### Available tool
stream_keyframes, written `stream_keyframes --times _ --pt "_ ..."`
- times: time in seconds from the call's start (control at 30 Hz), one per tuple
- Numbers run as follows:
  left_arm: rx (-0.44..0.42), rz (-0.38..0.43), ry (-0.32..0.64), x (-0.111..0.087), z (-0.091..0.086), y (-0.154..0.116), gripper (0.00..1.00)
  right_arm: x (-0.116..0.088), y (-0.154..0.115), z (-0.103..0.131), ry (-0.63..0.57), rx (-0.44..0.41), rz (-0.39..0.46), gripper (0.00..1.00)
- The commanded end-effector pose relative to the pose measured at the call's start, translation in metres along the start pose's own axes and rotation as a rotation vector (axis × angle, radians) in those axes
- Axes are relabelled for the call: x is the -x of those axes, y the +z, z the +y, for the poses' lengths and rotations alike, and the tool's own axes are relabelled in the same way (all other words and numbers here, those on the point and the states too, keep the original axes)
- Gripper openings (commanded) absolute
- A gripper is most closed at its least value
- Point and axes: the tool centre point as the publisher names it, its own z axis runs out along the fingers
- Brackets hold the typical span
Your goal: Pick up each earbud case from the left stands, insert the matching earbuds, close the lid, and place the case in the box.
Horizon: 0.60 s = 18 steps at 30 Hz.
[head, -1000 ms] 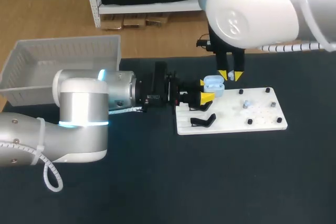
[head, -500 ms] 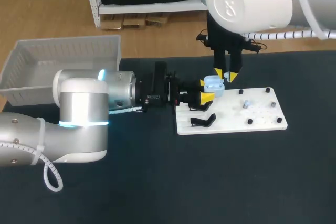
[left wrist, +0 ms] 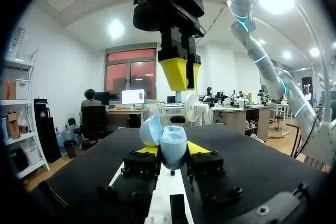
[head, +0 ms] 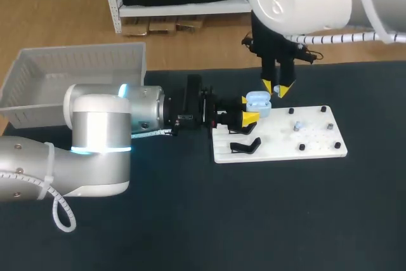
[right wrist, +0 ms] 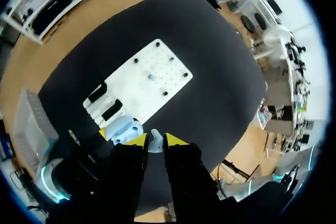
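1. Head view, centre: left claw clamps the open earbud case over the white board; right claw hangs just above.
2. Left wrist: earbud case gripped between both tips.
3. Right wrist: tips pinch an earbud. Insertion step; next, lower it squarely into its socket.

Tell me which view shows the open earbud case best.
The left wrist view: the earbud case sits close up, lid open, clamped in the left gripper. The head view shows it only small. The right wrist view shows it from above, beside the right gripper.
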Motion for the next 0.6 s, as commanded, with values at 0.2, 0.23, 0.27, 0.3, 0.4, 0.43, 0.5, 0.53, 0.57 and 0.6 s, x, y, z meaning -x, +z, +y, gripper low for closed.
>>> stream_keyframes --times 0.2,0.23,0.27,0.3,0.4,0.43,0.5,0.53,0.57,0.6 --pt "0.002 -0.006 0.004 -0.0015 0.0000 0.0000 0.00 -0.0029 -0.0035 0.0108 0.065 -0.050 -0.018 0.00" --pt "0.002 -0.006 0.004 -0.0015 0.0000 0.0000 0.00 -0.0029 -0.0035 0.0108 0.065 -0.050 -0.018 0.00" --pt "0.002 -0.006 0.004 -0.0015 0.0000 0.0000 0.00 -0.0029 -0.0035 0.0108 0.065 -0.050 -0.018 0.00" --pt "0.002 -0.006 0.004 -0.0015 0.0000 0.0000 0.00 -0.0029 -0.0035 0.0108 0.065 -0.050 -0.018 0.00" --pt "0.002 -0.006 0.004 -0.0015 0.0000 0.0000 0.00 -0.0029 -0.0035 0.0108 0.065 -0.050 -0.018 0.00" --pt "0.002 -0.006 0.004 -0.0015 0.0000 0.0000 0.00 -0.0029 -0.0035 0.0108 0.065 -0.050 -0.018 0.00" --pt "0.002 -0.006 0.004 -0.0015 0.0000 0.0000 0.00 -0.0050 -0.0021 0.0112 0.060 -0.047 -0.020 0.00" --pt "0.002 -0.006 0.004 -0.0015 0.0000 0.0000 0.00 -0.0059 -0.0014 0.0117 0.057 -0.048 -0.020 0.00" --pt "0.002 -0.006 0.004 -0.0015 0.0000 0.0000 0.00 -0.0069 -0.0013 0.0123 0.055 -0.048 -0.020 0.00" --pt "0.002 -0.006 0.004 -0.0015 0.0000 0.0000 0.00 -0.0081 -0.0012 0.0129 0.054 -0.047 -0.020 0.00"
